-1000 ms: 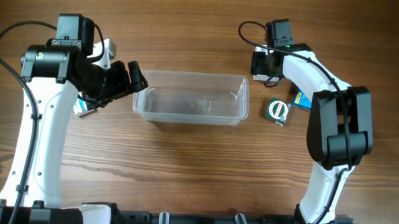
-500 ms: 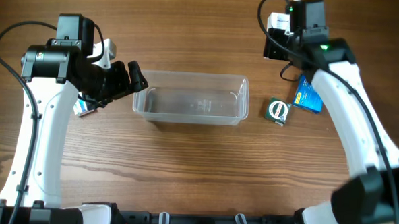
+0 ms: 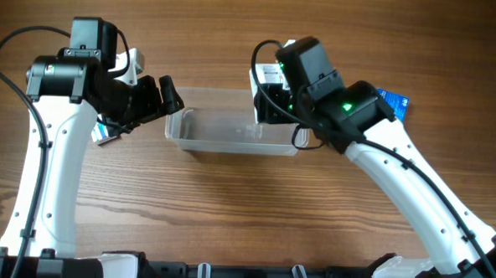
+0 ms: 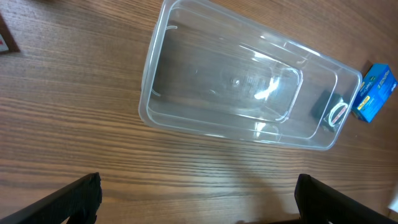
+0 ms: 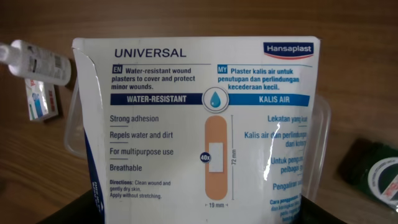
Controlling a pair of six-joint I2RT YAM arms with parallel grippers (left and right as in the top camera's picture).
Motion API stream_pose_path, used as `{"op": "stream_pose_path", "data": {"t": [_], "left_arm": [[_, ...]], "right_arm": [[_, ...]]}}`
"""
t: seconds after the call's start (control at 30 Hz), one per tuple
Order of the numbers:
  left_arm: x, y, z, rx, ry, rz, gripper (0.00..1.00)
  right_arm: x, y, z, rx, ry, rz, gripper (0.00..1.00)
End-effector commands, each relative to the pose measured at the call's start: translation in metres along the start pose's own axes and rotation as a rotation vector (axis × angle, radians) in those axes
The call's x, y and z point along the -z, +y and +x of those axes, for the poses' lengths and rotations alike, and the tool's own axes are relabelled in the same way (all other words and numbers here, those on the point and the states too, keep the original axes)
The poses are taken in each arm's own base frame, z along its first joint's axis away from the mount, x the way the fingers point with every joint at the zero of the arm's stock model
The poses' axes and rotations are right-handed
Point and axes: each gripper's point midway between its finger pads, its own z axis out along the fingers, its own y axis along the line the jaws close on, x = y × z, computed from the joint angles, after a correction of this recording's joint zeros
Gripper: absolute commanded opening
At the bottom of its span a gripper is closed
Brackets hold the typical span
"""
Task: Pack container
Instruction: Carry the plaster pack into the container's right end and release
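The clear plastic container (image 3: 223,129) lies mid-table; it also shows in the left wrist view (image 4: 186,106). My right gripper (image 3: 268,105) grips a white Hansaplast plaster pack (image 3: 264,73) and holds it above the container's right part. In the right wrist view the pack (image 5: 199,118) fills the frame between the fingers (image 5: 199,211), with the container's rim (image 5: 70,134) behind it. My left gripper (image 3: 164,98) is open and empty beside the container's left end; its fingers (image 4: 199,199) show apart at the frame's bottom corners.
A blue box (image 3: 397,102) lies right of the container (image 4: 377,92). A dark green round item (image 5: 379,177) sits beside it (image 4: 333,112). A small white bottle (image 5: 34,62) and a small box (image 5: 43,101) lie at the left; the box (image 3: 106,134) sits under my left arm.
My right arm has swung from the back right of the table to over the container's right part, carrying the plaster pack. The left arm has not moved.
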Motion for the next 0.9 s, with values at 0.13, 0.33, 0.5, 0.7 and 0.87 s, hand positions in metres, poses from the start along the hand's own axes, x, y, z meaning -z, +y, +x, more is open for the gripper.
{"op": "stream_pose_path", "data": {"t": [0.13,0.33,0.5,0.7,0.87], "left_arm": [[0.003,-0.003,-0.003,0.008,-0.012,0.015,1.00],[0.003,-0.003,-0.003,0.008,-0.012,0.015,1.00],[0.003,-0.003,-0.003,0.008,-0.012,0.015,1.00],[0.003,-0.003,-0.003,0.008,-0.012,0.015,1.00],[0.003,-0.003,-0.003,0.008,-0.012,0.015,1.00]], "right_arm": [[-0.035,-0.023,0.034,-0.035,0.054,0.087,0.72],[-0.051,-0.027,0.042,-0.037,0.065,0.097,0.71],[-0.079,-0.034,0.047,-0.031,0.074,0.127,0.72],[-0.119,-0.043,0.064,-0.009,0.153,0.172,0.72],[-0.120,-0.061,0.070,0.003,0.166,0.265,0.72]]}}
